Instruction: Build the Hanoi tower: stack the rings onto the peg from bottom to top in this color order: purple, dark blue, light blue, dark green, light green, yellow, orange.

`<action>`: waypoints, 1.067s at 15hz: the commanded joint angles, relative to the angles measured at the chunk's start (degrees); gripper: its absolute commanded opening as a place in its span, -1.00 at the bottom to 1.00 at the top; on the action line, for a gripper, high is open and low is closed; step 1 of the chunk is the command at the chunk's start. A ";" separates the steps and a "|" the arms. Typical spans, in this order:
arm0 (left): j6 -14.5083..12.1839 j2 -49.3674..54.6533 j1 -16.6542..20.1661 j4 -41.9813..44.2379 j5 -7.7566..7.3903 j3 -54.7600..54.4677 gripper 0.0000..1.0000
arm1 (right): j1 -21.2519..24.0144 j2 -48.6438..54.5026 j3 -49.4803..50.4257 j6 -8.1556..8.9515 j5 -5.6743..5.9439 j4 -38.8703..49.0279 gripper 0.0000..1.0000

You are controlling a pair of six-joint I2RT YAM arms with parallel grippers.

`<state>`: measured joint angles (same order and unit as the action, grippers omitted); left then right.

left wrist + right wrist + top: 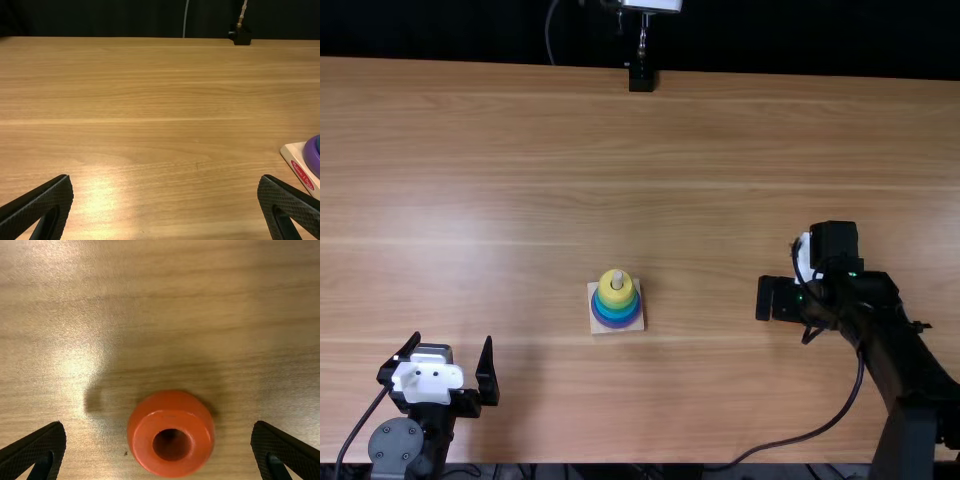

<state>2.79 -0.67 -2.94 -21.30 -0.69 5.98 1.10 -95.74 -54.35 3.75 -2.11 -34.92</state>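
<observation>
My left gripper stands open at the table's left front, left of the tower; in its wrist view the left gripper has nothing between its fingers. My right gripper is low on the right side. Seen from its wrist, the right gripper is open around the orange ring, which lies flat on the wood, touching neither finger. The ring stack sits on its square base, a yellow ring uppermost with the peg tip above it. The purple ring is lowest.
The wooden table stretches out around the tower. A small black stand is at the far edge. A black cable curves over the near edge beside the right arm.
</observation>
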 commanded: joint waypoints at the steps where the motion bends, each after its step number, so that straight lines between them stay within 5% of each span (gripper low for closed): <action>1: -0.78 0.67 0.22 -4.75 -0.68 -5.98 1.00 | -0.93 -1.37 0.38 0.89 0.42 -0.06 1.00; 5: -0.78 0.67 0.22 -4.75 -0.68 -5.98 1.00 | -0.93 -1.99 0.12 0.89 0.42 0.05 1.00; 6: -0.78 0.67 0.22 -4.75 -0.68 -5.98 1.00 | -0.93 -2.17 -0.06 0.89 0.42 0.05 0.86; 11: -0.78 0.67 0.22 -4.75 -0.79 -5.98 1.00 | -0.93 -2.34 0.03 0.36 0.42 -0.06 -0.69; 13: -0.78 0.67 0.22 -4.75 -0.68 -5.98 1.00 | -0.93 -2.34 -0.06 0.15 0.42 0.05 -1.00; 16: -0.78 0.67 0.22 -4.75 -0.68 -5.98 1.00 | -0.84 -2.17 -0.23 0.26 0.21 -0.06 -1.00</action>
<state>2.81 -0.67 -2.94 -21.32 -0.69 5.98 0.84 -97.10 -54.37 3.70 -2.13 -34.87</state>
